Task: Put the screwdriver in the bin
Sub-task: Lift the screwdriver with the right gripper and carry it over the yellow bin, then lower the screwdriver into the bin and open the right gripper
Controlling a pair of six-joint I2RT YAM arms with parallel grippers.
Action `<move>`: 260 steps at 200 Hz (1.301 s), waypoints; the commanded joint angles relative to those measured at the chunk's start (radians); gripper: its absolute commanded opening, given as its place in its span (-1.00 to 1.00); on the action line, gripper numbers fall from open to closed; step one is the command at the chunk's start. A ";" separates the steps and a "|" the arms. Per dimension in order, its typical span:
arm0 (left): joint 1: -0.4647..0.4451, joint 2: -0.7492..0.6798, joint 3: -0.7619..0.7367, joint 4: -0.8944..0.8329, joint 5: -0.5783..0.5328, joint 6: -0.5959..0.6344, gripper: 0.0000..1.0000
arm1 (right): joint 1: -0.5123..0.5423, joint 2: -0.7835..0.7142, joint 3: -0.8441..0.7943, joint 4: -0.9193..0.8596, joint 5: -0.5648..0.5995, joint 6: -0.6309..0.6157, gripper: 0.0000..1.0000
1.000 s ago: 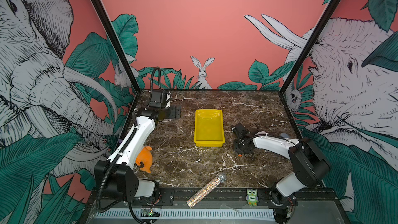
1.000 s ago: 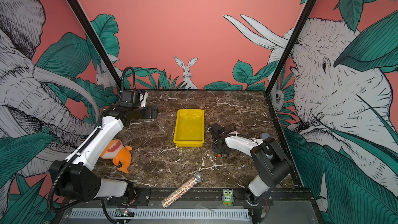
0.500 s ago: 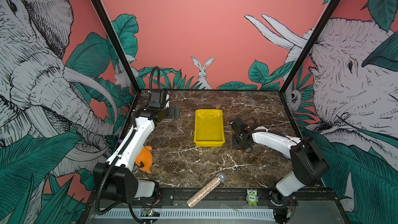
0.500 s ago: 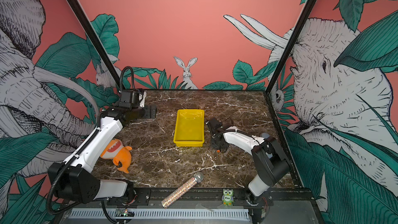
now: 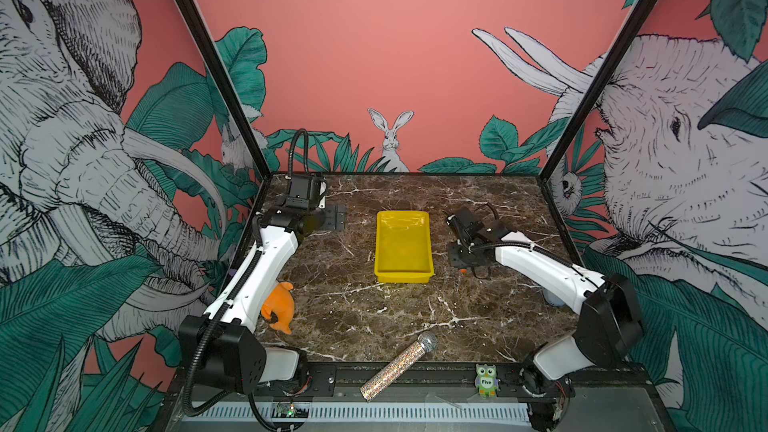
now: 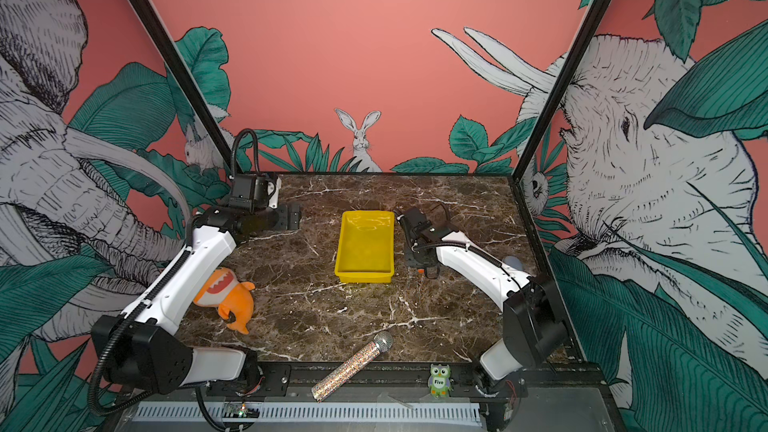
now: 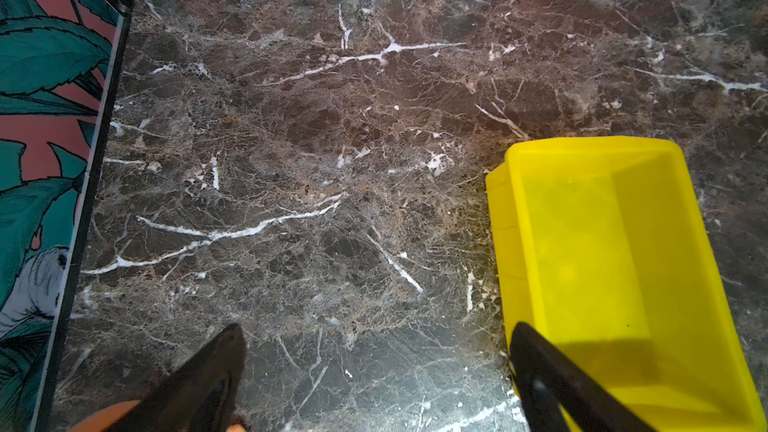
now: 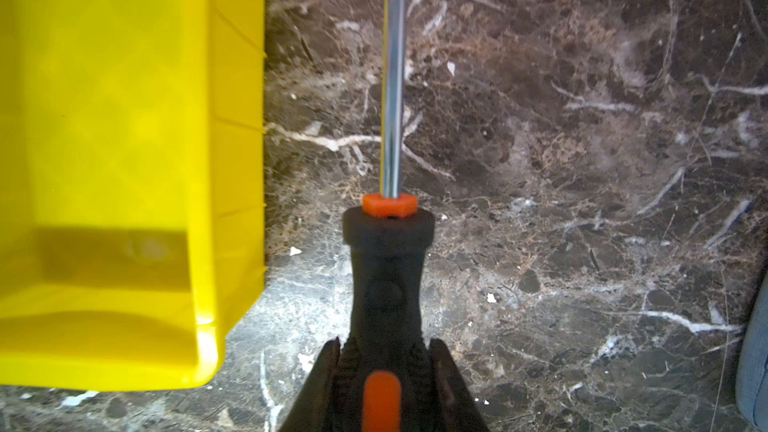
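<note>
A dark marble table (image 5: 374, 317) is seen in both top views, and the yellow bin (image 5: 403, 277) (image 6: 365, 276) is set near its middle, with nothing seen inside; every place below is given from the bin. The left gripper (image 5: 334, 218) (image 6: 291, 216) is held to the left of the bin, level with its far end and apart from it; in the left wrist view the left gripper (image 7: 376, 336) is seen with its fingers spread wide, nothing between them, and the bin (image 7: 505, 243) beyond one fingertip. The right gripper (image 5: 461, 257) (image 6: 417, 261) is placed just beside the bin's right wall. A glittery microphone (image 5: 399, 367) (image 6: 353, 365) is laid well in front of the bin, across the table's front edge; an orange plush (image 5: 279, 305) (image 6: 224, 297) is found to the front left. The screwdriver (image 8: 388, 276) is pinched at its handle by the right gripper (image 8: 384, 351); it is kept outside the bin (image 8: 232, 118), its shaft run along the right wall; contact with the table cannot be told. An owl figure (image 5: 486, 380) (image 6: 439, 380) is stood to the front right.
</note>
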 commanded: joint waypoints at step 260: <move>0.012 -0.097 -0.045 0.082 0.241 0.050 0.99 | 0.191 0.545 0.468 0.030 -0.107 -0.060 -0.71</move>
